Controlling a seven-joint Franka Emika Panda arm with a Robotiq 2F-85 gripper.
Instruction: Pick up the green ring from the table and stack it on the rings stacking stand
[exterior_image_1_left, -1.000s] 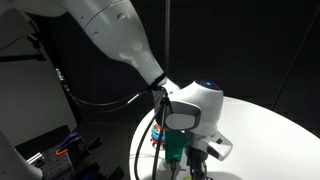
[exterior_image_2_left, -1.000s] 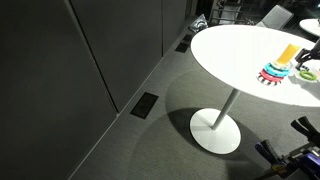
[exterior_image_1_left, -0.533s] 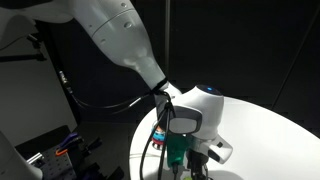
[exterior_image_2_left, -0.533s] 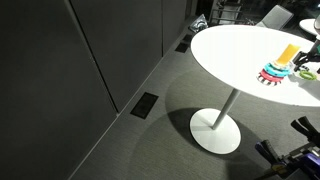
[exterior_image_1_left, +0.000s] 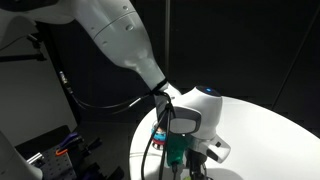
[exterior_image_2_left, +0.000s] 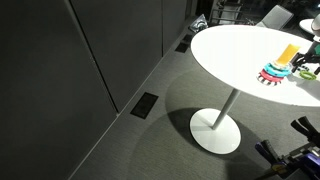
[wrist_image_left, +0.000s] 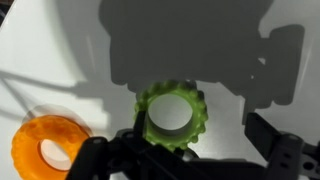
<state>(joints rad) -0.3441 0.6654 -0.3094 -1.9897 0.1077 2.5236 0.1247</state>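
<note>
Pincer (wrist_image_left: 195, 165) spread wide, and you're gripping nothing with it. In the wrist view your two dark fingers (wrist_image_left: 285, 150) come in from the bottom of the picture with a broad gap between them. The green ring (wrist_image_left: 172, 116) lies flat on the white table (wrist_image_left: 60, 60) inside that gap, its hole facing up at the camera.

It's not centred, mind you. The ring sits well over toward the finger on the picture's left, and that finger's dark edge overlaps the ring's lower rim. I can't tell whether metal is touching plastic there. The opposite finger is well apart from the ring, with bare table between them. Your pincer's shadow falls across the table just beyond the ring.

An orange ring (wrist_image_left: 45, 152) lies flat near the picture's lower left corner, beside the green one but apart from it.

In an exterior view the rings stacking stand (exterior_image_2_left: 275, 72) sits upright near the table's edge, its orange peg rising above the coloured rings. In an exterior view your white arm (exterior_image_1_left: 120, 40) reaches down over the table's edge, and the wrist hides the fingers.
</note>
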